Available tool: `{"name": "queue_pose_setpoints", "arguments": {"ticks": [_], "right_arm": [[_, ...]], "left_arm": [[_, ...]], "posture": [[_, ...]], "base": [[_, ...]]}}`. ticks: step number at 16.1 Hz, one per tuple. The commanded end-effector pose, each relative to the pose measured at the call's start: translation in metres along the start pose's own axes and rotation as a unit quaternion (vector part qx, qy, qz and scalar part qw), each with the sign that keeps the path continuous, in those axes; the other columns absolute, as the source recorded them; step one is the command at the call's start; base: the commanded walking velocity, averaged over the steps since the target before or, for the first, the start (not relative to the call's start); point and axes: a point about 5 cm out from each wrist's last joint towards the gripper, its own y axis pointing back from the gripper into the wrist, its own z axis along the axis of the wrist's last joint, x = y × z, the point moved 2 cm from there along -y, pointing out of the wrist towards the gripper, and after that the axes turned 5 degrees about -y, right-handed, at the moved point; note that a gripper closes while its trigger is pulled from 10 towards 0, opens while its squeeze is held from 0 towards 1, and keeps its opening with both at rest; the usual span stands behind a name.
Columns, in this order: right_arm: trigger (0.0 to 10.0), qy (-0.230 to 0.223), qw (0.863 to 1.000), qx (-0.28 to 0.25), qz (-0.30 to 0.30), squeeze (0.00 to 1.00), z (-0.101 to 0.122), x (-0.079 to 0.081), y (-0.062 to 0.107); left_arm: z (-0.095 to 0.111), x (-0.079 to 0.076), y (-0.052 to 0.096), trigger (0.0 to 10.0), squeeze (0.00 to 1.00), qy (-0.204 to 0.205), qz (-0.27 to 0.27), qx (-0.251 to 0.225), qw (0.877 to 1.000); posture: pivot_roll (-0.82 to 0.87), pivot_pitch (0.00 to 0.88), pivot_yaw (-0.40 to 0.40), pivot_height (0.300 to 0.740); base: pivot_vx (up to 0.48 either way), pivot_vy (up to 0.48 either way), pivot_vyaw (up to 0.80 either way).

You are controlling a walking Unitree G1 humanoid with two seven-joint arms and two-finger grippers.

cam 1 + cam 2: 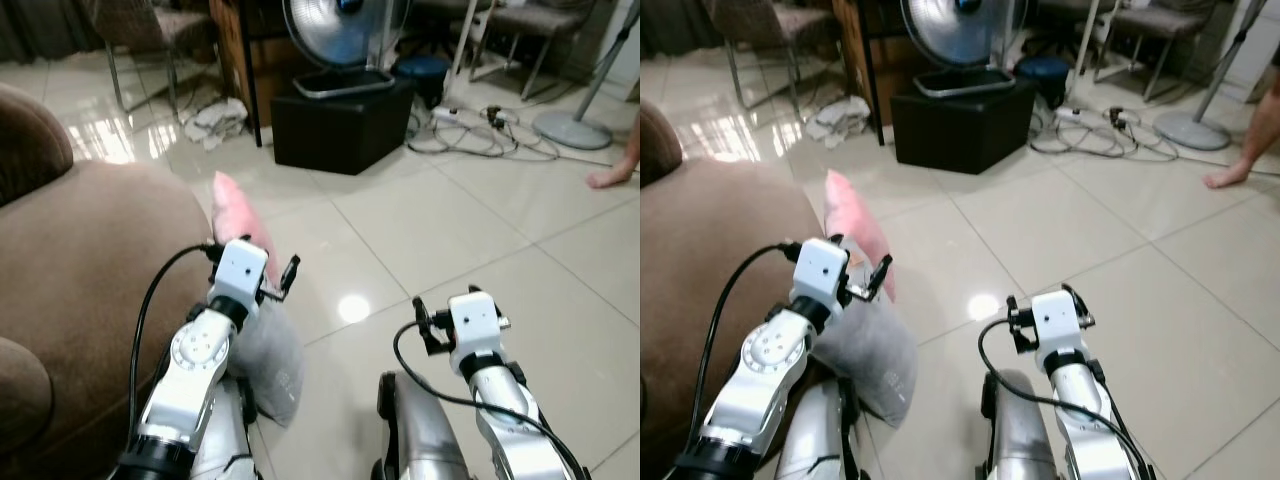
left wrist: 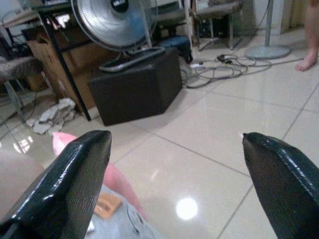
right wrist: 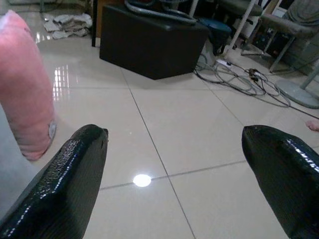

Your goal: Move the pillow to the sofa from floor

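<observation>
My left gripper (image 2: pixel 174 184): fingers spread wide, nothing between, raised just above pillow (image 1: pixel 262 350). My right gripper (image 3: pixel 174 184): fingers spread too, empty, over bare tile beside pillow. Pillow, pink and grey: on floor (image 1: pixel 430 230), leaning against brown sofa (image 1: pixel 80 270). Progress: pillow not yet grasped. Grasp, lift, placement on sofa all remain.

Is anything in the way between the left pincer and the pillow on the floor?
Nothing visible blocks it. The open left pincer hangs just above the pink and grey pillow, which leans against the brown sofa, so the way onto the sofa looks free too.
</observation>
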Motion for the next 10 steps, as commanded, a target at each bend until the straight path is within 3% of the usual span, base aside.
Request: {"name": "queue_pose_setpoints", "arguments": {"ticks": [1,4,8,10], "right_arm": [[10.0,0.003,1.000,-0.007,0.003,0.00,0.007,0.003,0.000],[10.0,0.014,1.000,-0.005,0.024,0.00,0.015,0.013,0.000],[10.0,0.049,0.998,-0.001,0.038,0.00,0.021,0.014,-0.004],[10.0,0.052,0.998,0.006,0.045,0.00,0.022,0.016,-0.002]], "left_arm": [[-0.001,0.003,-0.003,10.0,0.00,-0.013,0.000,0.009,1.000],[-0.006,0.005,-0.008,10.0,0.00,-0.014,-0.003,0.026,1.000],[-0.008,0.002,-0.011,10.0,0.00,0.005,-0.010,0.035,0.999],[-0.015,-0.002,-0.009,10.0,0.00,-0.001,-0.024,0.051,0.998]], "posture": [[-0.05,0.000,0.010,0.511],[-0.05,0.001,0.017,0.511],[-0.05,0.049,0.025,0.511],[-0.05,0.069,0.031,0.511]], "base": [[0.000,0.000,0.00],[0.000,0.000,0.00],[0.183,0.000,0.00],[0.000,0.000,0.80]]}}
